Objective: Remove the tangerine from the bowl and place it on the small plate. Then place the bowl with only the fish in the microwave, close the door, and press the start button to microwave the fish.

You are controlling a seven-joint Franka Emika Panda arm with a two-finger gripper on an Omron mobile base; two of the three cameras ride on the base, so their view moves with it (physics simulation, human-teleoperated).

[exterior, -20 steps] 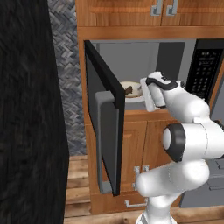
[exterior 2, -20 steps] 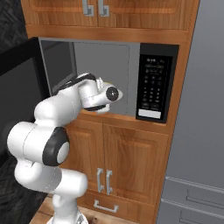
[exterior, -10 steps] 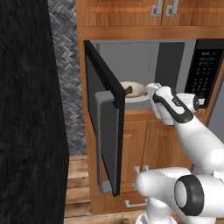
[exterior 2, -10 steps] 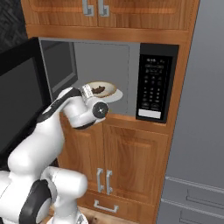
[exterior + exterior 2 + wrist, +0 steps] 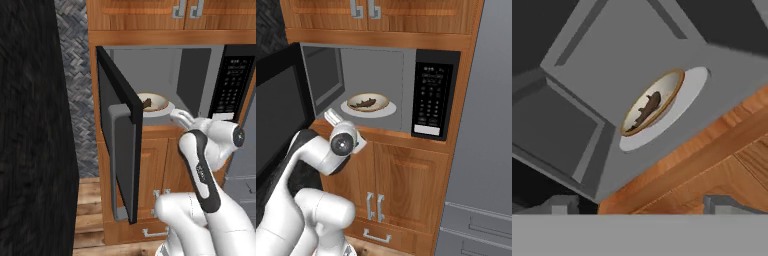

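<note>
Claw [image 5: 641, 205] spread wide and empty, tips apart at the bottom of the hand view, hovering just outside the microwave [image 5: 381, 90] mouth, near the wooden ledge below the cavity. Bowl [image 5: 368, 102] sitting on the pale turntable [image 5: 387, 111] inside the grey cavity, fish [image 5: 365, 103] lying in it. Door [image 5: 119, 150] swung fully open at the left, well clear of the claw.

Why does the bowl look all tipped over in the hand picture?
In the hand view the camera is rolled, so the bowl and the fish look slanted and the bowl squashed into an oval; in the right base view the same bowl sits level inside the microwave, sharp and evenly lit.
</note>
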